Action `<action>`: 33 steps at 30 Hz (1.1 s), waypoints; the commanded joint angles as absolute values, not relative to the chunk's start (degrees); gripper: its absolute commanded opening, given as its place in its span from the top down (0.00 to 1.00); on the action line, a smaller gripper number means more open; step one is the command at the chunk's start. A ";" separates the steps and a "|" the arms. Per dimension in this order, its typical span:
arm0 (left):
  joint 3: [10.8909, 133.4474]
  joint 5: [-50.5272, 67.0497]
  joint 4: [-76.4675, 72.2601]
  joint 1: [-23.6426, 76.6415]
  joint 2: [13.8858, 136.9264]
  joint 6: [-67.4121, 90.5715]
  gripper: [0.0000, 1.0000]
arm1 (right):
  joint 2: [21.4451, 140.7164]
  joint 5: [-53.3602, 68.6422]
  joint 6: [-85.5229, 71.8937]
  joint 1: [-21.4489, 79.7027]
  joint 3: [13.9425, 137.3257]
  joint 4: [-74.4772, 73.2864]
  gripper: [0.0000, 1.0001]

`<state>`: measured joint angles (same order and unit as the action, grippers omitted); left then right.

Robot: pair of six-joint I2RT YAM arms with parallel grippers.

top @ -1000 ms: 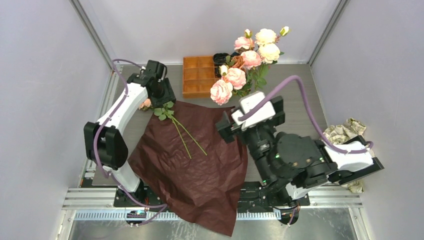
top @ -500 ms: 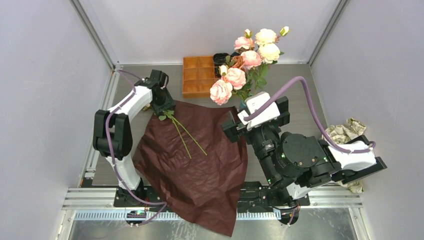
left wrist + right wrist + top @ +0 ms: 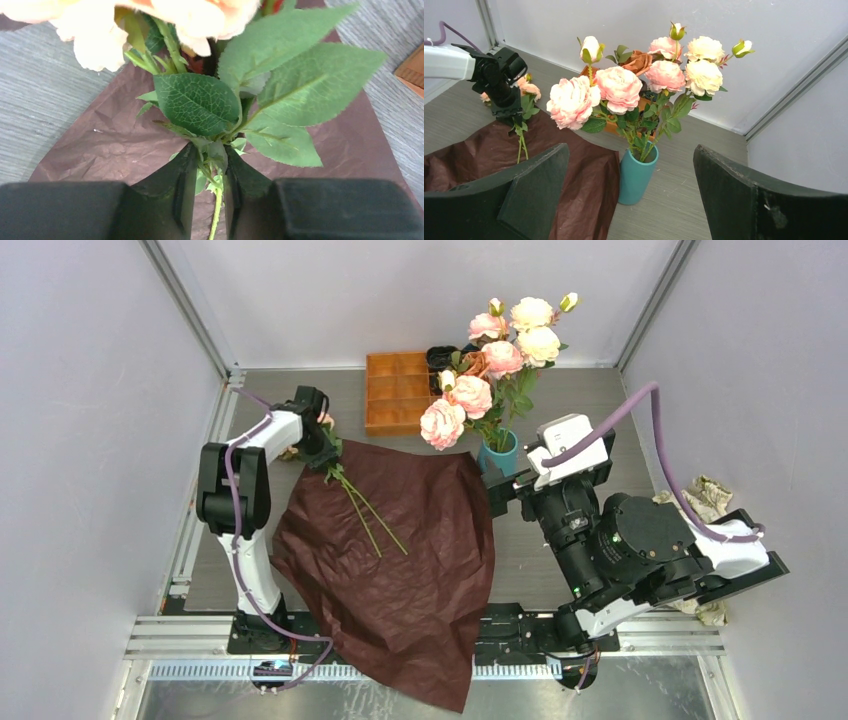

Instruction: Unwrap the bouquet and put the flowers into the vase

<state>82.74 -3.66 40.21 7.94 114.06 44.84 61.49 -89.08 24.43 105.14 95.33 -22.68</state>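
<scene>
Two loose flowers (image 3: 365, 510) lie on the opened dark maroon wrapping paper (image 3: 400, 570), their stems pointing down-right and a peach bloom (image 3: 200, 20) off the paper's back-left corner. My left gripper (image 3: 325, 452) (image 3: 210, 150) has its fingertips closed against the leaf cluster on their stems, just below the broad green leaves (image 3: 197, 102). The teal vase (image 3: 500, 452) (image 3: 636, 175) stands at the paper's right corner and holds several pink and cream roses (image 3: 490, 360) (image 3: 624, 87). My right gripper (image 3: 631, 150) is wide open and holds nothing, a little to the right of the vase.
An orange compartment tray (image 3: 395, 390) sits at the back, behind the vase's blooms. A crumpled beige cloth (image 3: 690, 505) lies at the right wall beside the right arm. The wrapping paper hangs over the table's near edge. The left arm (image 3: 494, 75) shows in the right wrist view.
The left gripper's jaws have narrowed onto the stems near the leaves and nudged the stems slightly. The right arm has drawn back to the right, uncovering the vase.
</scene>
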 commanded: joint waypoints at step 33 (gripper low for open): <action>69.79 -14.96 28.50 31.70 84.64 44.66 0.96 | 61.18 -106.78 21.73 105.22 93.51 -20.54 0.01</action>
<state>66.67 -8.99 32.99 30.44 91.46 46.11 61.28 -89.10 22.33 105.14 93.91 -22.65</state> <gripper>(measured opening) 0.082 0.995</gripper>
